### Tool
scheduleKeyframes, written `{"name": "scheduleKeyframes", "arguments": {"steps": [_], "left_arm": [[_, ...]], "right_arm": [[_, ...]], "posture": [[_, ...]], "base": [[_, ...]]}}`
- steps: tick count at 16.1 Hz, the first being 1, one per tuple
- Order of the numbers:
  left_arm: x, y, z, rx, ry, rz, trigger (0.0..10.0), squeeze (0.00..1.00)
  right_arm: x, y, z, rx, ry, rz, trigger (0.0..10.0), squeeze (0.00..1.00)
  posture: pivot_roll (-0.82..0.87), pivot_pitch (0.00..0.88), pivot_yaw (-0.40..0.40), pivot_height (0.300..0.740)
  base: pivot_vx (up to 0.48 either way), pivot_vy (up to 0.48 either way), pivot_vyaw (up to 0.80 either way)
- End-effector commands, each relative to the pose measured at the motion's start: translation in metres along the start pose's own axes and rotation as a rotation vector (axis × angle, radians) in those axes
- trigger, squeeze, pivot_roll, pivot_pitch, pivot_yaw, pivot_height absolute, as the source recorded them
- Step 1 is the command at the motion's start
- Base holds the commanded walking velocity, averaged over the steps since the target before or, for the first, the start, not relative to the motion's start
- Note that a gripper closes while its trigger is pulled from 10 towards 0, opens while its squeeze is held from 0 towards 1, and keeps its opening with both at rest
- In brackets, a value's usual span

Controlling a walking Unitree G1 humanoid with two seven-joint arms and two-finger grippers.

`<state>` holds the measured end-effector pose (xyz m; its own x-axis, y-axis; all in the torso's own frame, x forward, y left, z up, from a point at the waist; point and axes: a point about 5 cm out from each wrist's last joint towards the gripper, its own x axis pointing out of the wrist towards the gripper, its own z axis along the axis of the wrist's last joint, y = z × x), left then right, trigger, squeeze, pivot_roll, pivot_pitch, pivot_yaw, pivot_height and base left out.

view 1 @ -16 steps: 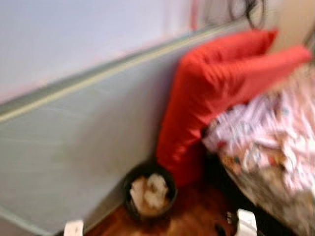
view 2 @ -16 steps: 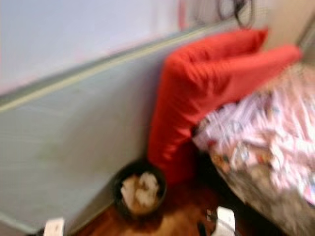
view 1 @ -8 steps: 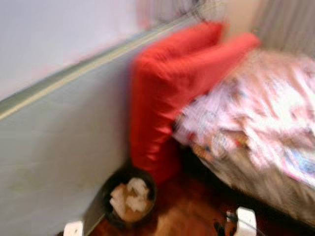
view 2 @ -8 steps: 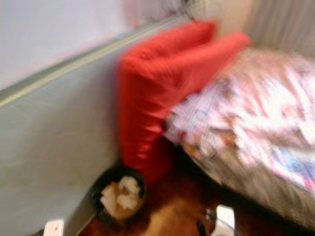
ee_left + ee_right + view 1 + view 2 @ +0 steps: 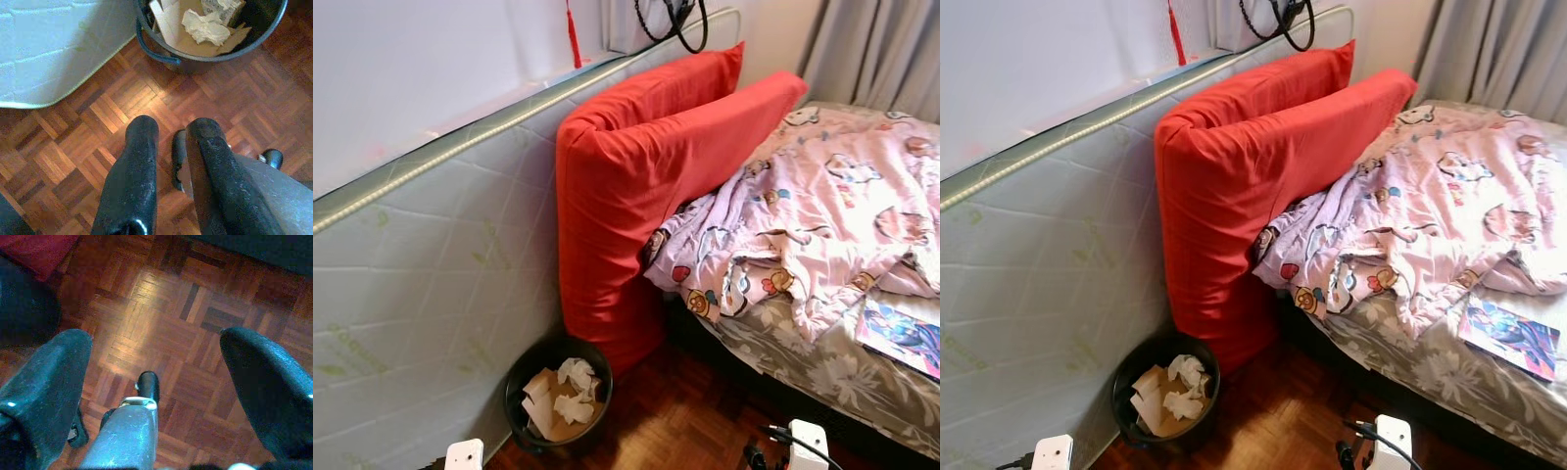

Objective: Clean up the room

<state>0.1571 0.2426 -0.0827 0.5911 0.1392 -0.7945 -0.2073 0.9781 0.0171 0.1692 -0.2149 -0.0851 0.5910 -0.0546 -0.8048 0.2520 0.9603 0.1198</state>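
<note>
Bin (image 5: 557,399), black and round, sits at the lower left of the head view on the parquet floor (image 5: 690,431), holding crumpled tissues (image 5: 576,377) and pieces of cardboard (image 5: 541,411). I see it just beside the foot of a red cushion (image 5: 641,186) that stands tall through the centre of the frame. The cushion leans against a pale quilted mattress (image 5: 431,264) set on edge, which covers the left half of the frame. To the right lies the bed (image 5: 822,367) with a grey floral sheet and a rumpled pink cartoon-print duvet (image 5: 813,225) on top. A colourful booklet (image 5: 901,338) rests on the sheet at the right edge. Grey curtains (image 5: 886,49) hang at the upper right, and black cables (image 5: 675,20) hang at the top centre.

Left gripper (image 5: 168,134): I see its two black fingers close together with a narrow gap, holding nothing, hanging over the parquet near the bin's rim.

Right gripper (image 5: 154,360): fingers spread wide apart, empty, above bare parquet.
</note>
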Motion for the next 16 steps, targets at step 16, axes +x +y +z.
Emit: {"name": "scheduleKeyframes", "arguments": {"steps": [16], "left_arm": [[0.0003, -0.0004, -0.0001, -0.003, 0.012, -0.010, 10.0, 0.00]], "right_arm": [[0.0006, 0.0011, 0.0025, 0.022, -0.015, -0.004, 10.0, 0.00]], "posture": [[0.09, 0.000, 0.027, 0.740]], "base": [[0.000, -0.278, -0.29]]}}
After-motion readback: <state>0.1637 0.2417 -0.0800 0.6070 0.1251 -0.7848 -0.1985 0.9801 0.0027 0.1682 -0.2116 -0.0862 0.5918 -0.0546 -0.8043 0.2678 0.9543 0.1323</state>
